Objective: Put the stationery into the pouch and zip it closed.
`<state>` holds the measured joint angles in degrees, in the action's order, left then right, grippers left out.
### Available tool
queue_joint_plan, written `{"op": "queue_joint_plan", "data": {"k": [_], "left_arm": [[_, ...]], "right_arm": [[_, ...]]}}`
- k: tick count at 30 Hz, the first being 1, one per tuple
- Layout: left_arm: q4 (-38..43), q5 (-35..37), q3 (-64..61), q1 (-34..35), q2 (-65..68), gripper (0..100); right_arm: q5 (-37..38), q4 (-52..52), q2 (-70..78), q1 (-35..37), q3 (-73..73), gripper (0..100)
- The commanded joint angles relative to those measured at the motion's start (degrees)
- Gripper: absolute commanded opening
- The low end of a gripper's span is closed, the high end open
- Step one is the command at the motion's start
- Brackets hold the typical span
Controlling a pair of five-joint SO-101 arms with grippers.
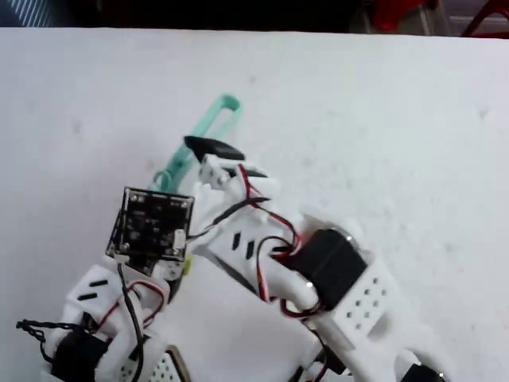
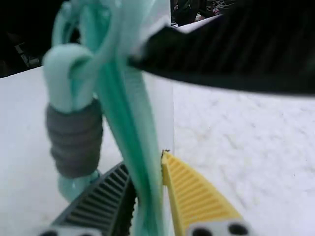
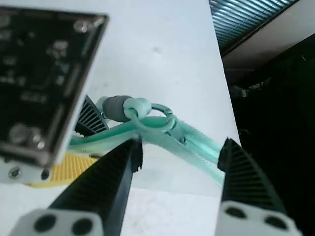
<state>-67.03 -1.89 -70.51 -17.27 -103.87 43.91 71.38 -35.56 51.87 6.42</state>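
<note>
Pouch: we see the pouch [image 1: 208, 119] as a thin mint-green shape left of centre in the high view. It runs diagonally from the upper middle of the frame down towards the two arms.
Left pincer: in the left wrist view the left pincer [image 2: 147, 172] is closed on the pouch. Its black finger and yellow finger press the mint-green strip between them.
Pull: a grey ribbed pull [image 2: 75, 137] with a mint-green loop on it hangs just beside the held strip.
Right pincer: in the right wrist view the right pincer [image 3: 179, 147] stands wide, with one black finger on each side of the pouch strip. We cannot tell whether either finger touches it.
Camera board: a black camera board [image 1: 151, 225] sits lower left of centre in the high view, over the left arm's wrist.
Bench: the white bench [image 1: 382, 119] carries the pouch.
</note>
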Motion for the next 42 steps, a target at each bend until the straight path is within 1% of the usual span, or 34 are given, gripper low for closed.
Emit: {"op": "queue_joint_plan", "data": {"k": [1, 5, 11, 14, 17, 24, 27, 30, 31, 36, 42], "left_arm": [[2.11, 0.53, 2.02, -0.4, -0.84, 7], [2.11, 0.44, 1.93, -0.4, -0.84, 7], [2.55, 0.44, 1.76, -0.4, -0.84, 7], [2.55, 0.44, 1.76, -0.4, -0.84, 7], [2.55, 0.44, 1.76, -0.4, -0.84, 7], [2.46, 0.44, 1.76, -0.4, -0.84, 7], [2.46, 0.44, 1.76, -0.4, -0.84, 7], [2.46, 0.44, 1.76, -0.4, -0.84, 7], [2.46, 0.44, 1.76, -0.4, -0.84, 7], [2.2, 0.44, 1.76, -0.4, -0.84, 7], [2.11, 0.44, 1.76, -0.4, -0.84, 7]], "right_arm": [[-1.23, -5.23, -0.84, 0.66, 3.08, 24.8], [-1.14, -6.02, -1.8, 2.42, 3.69, 24.8], [-0.97, -4.79, -8.22, 6.29, 4.31, 24.7], [-0.88, -4.62, -7.16, 6.29, 4.31, 24.7], [1.58, -4.35, -3.38, 6.29, 4.31, 24.5], [2.81, -4.79, 1.01, 6.55, 3.87, 13.6], [5.98, -5.14, 1.19, 6.37, 3.96, 9.2], [8.62, -5.23, 0.84, 6.29, 3.96, 1.8], [8.7, -5.32, 0.66, 6.29, 3.78, 1.5], [8.35, -7.6, -1.01, 4.62, 0.26, 1.8], [0.18, -13.05, -2.59, 0.92, -1.49, 1.8]]}}
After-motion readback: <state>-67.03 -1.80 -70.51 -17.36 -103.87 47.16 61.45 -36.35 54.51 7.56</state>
